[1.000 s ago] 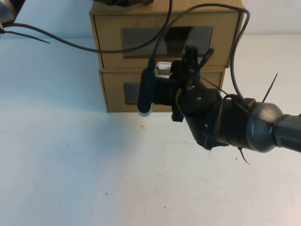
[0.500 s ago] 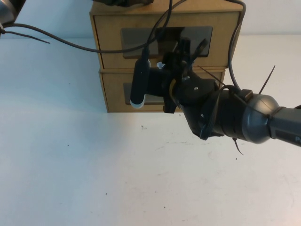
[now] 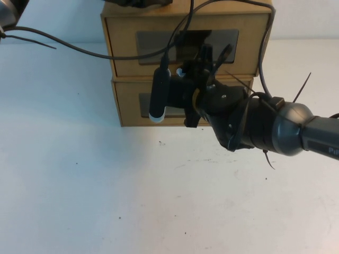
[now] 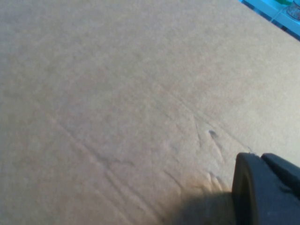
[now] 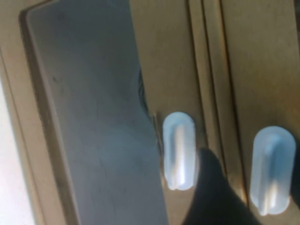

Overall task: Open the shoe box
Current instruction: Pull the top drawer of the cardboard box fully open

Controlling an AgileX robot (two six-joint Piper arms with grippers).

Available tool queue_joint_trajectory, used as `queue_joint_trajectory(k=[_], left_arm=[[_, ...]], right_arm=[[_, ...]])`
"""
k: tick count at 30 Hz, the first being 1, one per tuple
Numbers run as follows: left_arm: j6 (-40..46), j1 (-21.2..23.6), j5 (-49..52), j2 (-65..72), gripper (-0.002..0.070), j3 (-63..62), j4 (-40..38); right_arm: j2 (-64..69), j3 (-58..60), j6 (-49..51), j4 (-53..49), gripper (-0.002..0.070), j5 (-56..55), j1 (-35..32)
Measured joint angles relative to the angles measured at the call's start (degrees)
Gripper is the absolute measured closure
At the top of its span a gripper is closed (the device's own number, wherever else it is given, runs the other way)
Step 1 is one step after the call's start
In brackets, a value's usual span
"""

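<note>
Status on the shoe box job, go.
Right gripper open, at upper shoe box front. Left gripper close over cardboard. Box shut, lower shoe box too. Cable draped across upper front.

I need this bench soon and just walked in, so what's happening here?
The right gripper, jaws open, is at the front of two stacked boxes, where the upper box meets the lower box, gripping nothing. The left gripper is close over cardboard, apparently the upper box's top. Both boxes look shut.
</note>
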Motion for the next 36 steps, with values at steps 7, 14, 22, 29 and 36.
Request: queue_joint_trajectory(k=[7, 14, 22, 29, 36], left_arm=[[0.0, 0.0, 0.0, 0.0, 0.068, 0.0, 0.0], [0.0, 0.0, 0.0, 0.0, 0.068, 0.0, 0.24], [-0.1, -0.13, 1.07, 0.7, 0.068, -0.48, 1.32], [-0.65, -0.13, 2.31, 2.09, 0.068, -1.24, -0.65], [-1.34, 0.2, 2.83, 2.68, 0.068, -1.46, -0.92]], right_arm=[[0.56, -0.74, -0.14, -1.85, 0.0548, -0.01, -0.89], [0.56, -0.86, -0.14, -2.01, 0.0559, 0.07, -0.92], [0.7, -0.86, -0.14, -1.31, 0.056, 4.01, 0.87], [1.16, -0.86, -0.89, 0.73, 0.056, 10.64, 4.0], [-0.58, 2.75, -1.48, 1.23, 0.056, 14.55, 6.74]])
